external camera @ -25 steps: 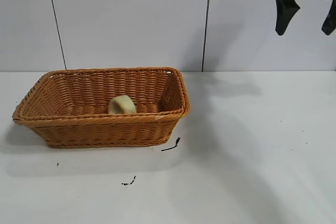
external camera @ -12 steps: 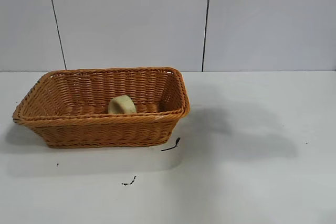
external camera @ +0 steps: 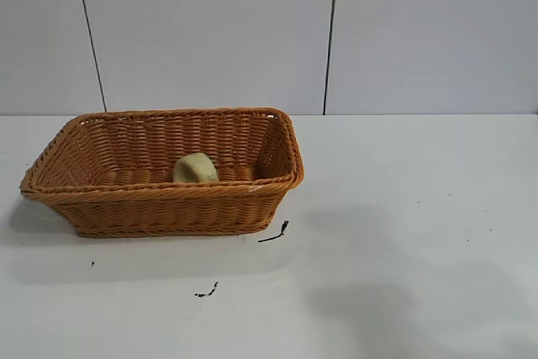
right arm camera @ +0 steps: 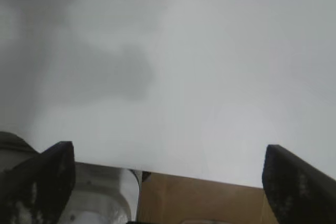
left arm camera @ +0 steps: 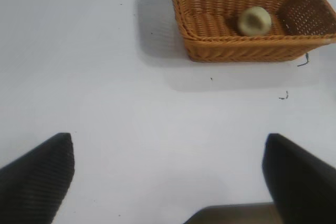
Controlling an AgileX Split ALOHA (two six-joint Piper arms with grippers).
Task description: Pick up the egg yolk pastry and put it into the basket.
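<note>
Background: white panelled wall with dark seams (external camera: pixel 330 35) is seen behind a white counter (external camera: pixel 403 208).
Counter marks: small black scraps (external camera: pixel 275 234) are noted just beside the basket's near corner, and another (external camera: pixel 207 291) nearer the camera.
Basket: the basket (external camera: pixel 164 208) is set upright on the counter, toward the left arm's side; also seen in the left wrist view (left arm camera: pixel 247 51).
Pastry: the egg yolk pastry (external camera: pixel 195 168) is found inside the basket, resting on its floor near the front wall; dented top visible from the left wrist view (left arm camera: pixel 254 21).
Left gripper: the left gripper (left arm camera: pixel 168 174) is held spread wide and empty, well apart from the basket, above bare counter.
Right gripper: the right gripper (right arm camera: pixel 168 174) is likewise spread wide and empty, over bare counter; no task thing is seen in its view.
Exterior view: neither arm is shown there; only a faint shadow (external camera: pixel 361 304) is cast on the counter.
Task status: judged done, since the pastry lies in the basket.
Risk 1: basket could be nudged or tipped if an arm were swung low past its flared rim.
Risk 2: pastry could be dented or pulled back out if a needless regrasp were attempted.
Risk 3: low overall; both grippers are clear of the basket.
</note>
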